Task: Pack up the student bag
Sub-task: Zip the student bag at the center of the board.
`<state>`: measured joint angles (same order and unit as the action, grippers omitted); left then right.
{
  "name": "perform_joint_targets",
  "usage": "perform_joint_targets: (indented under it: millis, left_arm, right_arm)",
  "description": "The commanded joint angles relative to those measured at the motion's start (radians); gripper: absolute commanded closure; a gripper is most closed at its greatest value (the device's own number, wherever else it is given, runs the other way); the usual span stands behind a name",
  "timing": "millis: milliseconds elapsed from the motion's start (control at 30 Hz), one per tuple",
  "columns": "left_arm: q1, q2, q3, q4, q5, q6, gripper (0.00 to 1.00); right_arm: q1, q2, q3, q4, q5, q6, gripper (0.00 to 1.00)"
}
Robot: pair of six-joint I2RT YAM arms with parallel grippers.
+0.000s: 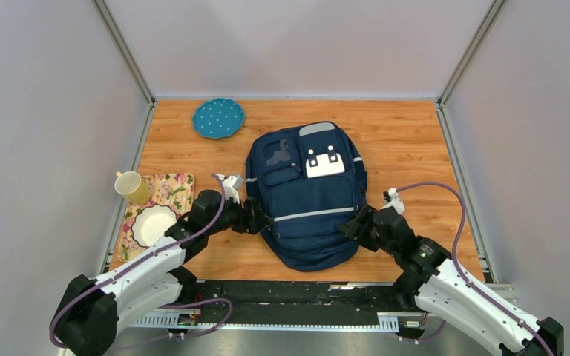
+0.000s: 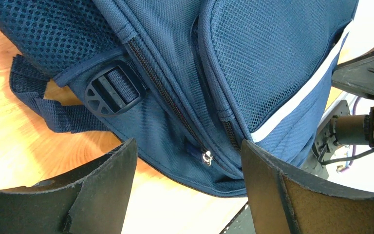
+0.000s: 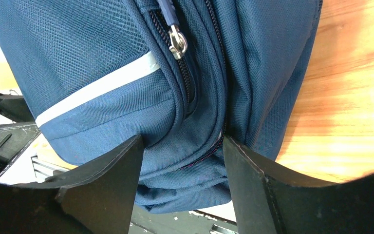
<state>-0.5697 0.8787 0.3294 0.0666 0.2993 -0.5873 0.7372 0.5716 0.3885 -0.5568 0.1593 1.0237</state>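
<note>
The backpack lies flat, front pockets up, in the middle of the wooden table. The left gripper is spread wide at its near left corner. The right gripper is likewise spread around the opposite near corner, pinching nothing. The soft, limp cloth (probably light, judging by how flat it sits) will likely sag and bunch when pulled. Better holds look like the stiffer seams or the small metal zip pull, with one gripper steadying the body.
</note>
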Motion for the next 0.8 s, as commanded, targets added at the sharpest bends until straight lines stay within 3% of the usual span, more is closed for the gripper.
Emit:
perform_joint_targets:
  millis: [0,267,300,400,567,767]
  left_arm:
    - [0.010,0.032,-0.012,0.180,0.069,-0.040,0.16]
    - [0.045,0.134,-0.085,0.471,0.159,-0.153,0.17]
    - [0.047,0.141,-0.099,0.539,0.167,-0.190,0.23]
    - [0.048,0.115,-0.170,0.668,0.121,-0.262,0.24]
    - [0.056,0.048,-0.230,0.656,-0.003,-0.298,0.24]
    - [0.085,0.072,-0.274,0.743,-0.016,-0.371,0.23]
  right_arm:
    - [-0.015,-0.013,-0.007,-0.002,0.043,-0.022,0.33]
    - [-0.041,0.023,0.030,0.003,0.028,-0.071,0.33]
    - [-0.047,0.034,0.035,0.006,0.026,-0.082,0.33]
    - [-0.056,0.045,0.050,0.008,0.020,-0.105,0.34]
    - [-0.067,0.060,0.075,0.011,0.006,-0.126,0.35]
    - [-0.075,0.063,0.092,0.017,-0.018,-0.132,0.36]
